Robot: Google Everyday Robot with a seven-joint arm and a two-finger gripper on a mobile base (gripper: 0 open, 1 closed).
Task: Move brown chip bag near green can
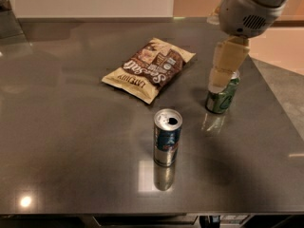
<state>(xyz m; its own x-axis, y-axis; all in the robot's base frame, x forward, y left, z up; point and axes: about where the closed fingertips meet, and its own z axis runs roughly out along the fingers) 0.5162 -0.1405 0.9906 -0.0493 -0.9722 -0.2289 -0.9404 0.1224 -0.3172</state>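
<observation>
1. Gripper [221,82]: hanging from the arm [247,8] at upper right, tip low over the top of the green can [221,100], covering part of its rim; contact not discernible
2. Spread or pressed together: not discernible
3. Brown chip bag [148,69]: flat on the table [61,141], well left of the gripper and slightly farther back, apart from the green can
4. Blue-and-silver can [166,137]: upright, left of the gripper and nearer the front edge, opened top showing
</observation>
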